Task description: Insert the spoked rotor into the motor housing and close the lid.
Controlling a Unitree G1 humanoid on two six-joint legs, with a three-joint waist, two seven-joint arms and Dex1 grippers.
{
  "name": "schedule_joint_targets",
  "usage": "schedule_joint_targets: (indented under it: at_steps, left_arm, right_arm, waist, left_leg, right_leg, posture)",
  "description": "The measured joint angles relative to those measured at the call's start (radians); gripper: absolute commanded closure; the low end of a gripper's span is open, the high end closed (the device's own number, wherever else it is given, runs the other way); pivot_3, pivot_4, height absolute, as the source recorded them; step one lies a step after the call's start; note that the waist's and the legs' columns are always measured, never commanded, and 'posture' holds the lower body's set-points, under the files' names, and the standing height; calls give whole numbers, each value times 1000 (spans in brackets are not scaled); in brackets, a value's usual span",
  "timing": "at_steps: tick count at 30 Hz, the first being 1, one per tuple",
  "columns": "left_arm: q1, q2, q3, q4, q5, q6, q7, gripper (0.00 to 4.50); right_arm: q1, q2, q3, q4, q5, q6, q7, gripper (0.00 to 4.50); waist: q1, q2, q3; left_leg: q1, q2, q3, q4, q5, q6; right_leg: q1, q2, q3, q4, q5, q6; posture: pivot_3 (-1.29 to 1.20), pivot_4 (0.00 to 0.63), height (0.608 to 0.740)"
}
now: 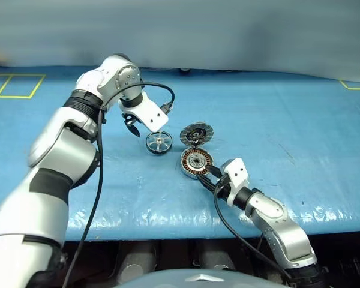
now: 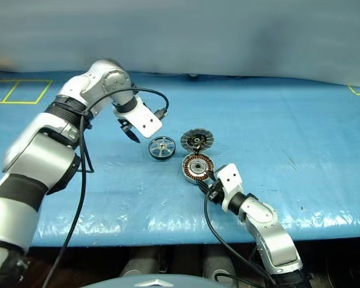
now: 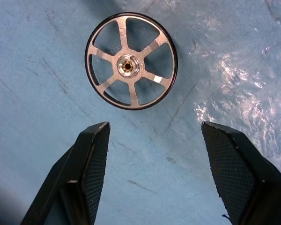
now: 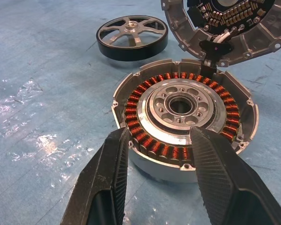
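The spoked rotor (image 1: 158,143) lies flat on the blue cover, silver with a dark rim, left of the motor housing (image 1: 196,162). The housing shows its copper windings (image 4: 145,140). Its lid (image 1: 195,134) stands tilted up from the housing's far edge, dark segmented face showing. My left gripper (image 1: 132,127) points down, just left of and above the rotor, open, with the rotor (image 3: 131,61) lying beyond its fingertips (image 3: 96,136). My right gripper (image 4: 159,136) is open at the housing's near rim, one finger on each side of the near windings; whether they touch it I cannot tell.
A blue plastic sheet (image 1: 288,150) covers the table, whose front edge (image 1: 228,225) runs just behind my right forearm. Yellow tape marks lie at the far left (image 1: 15,86) and far right (image 1: 355,87). A black cable (image 1: 162,90) loops off my left wrist.
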Motion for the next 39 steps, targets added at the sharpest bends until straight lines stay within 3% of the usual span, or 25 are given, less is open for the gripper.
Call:
schedule_joint_targets:
  at_steps: [23,33,39]
  left_arm:
    - [59,-139,-89,98,164,4,203,1205]
    - [62,-155,-103,132,199,23,296,1205]
    - [60,-151,-57,139,155,30,242,1205]
  right_arm:
    - [20,5,4,-15,0,3,-4,2338]
    - [38,7,9,-17,-2,5,-8,2338]
    - [39,6,10,-22,-2,8,-7,2338]
  waist:
    - [0,0,0]
    - [0,0,0]
    - [0,0,0]
  left_leg:
    - [0,0,0,4,0,0]
    - [1,-1,1,10,0,0]
    - [0,-1,1,10,0,0]
  right_leg:
    - [0,0,0,5,0,0]
    - [0,-1,0,13,-2,2]
    - [-1,-1,0,13,-2,2]
  posture:
    - [0,150,740]
    - [0,150,740]
    - [0,150,740]
